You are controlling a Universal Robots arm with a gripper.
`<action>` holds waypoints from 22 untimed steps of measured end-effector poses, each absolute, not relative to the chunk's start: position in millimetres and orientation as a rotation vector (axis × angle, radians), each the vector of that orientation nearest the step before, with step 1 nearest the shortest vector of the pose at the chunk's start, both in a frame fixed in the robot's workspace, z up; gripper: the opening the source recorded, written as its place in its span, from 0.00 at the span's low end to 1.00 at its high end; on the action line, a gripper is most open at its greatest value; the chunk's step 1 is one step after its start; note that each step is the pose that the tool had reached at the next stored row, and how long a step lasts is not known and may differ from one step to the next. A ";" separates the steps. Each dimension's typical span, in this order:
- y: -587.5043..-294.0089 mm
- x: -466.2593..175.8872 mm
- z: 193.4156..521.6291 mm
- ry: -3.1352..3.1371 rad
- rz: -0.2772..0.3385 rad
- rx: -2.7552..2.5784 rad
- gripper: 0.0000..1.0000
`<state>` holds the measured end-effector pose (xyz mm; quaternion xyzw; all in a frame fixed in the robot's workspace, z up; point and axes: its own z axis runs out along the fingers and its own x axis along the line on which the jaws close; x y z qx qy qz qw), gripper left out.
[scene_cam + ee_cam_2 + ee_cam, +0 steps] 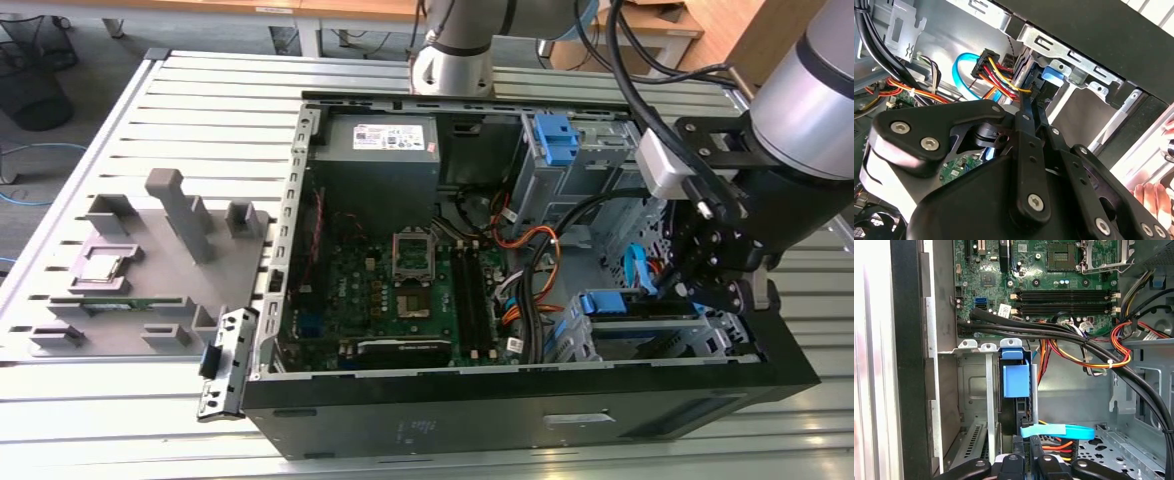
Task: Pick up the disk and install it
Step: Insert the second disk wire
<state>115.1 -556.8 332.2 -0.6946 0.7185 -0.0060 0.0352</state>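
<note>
Your gripper [1021,460] hangs inside the computer case [534,420], just above the drive bay [641,330]. You see the disk [1015,390] seated there; the jaws are nearly together

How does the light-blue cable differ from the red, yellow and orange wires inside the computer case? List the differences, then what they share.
The light-blue cable is one flat band, while the red, yellow and orange wires are several thin round strands. The cable has a single colour and the wires have mixed colours. A white tie binds the wires, but no tie shows on the cable. Both run inside the computer case.
</note>
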 end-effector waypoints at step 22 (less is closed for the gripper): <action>-556.7 115.0 335.0 2.207 -0.016 -2.134 0.17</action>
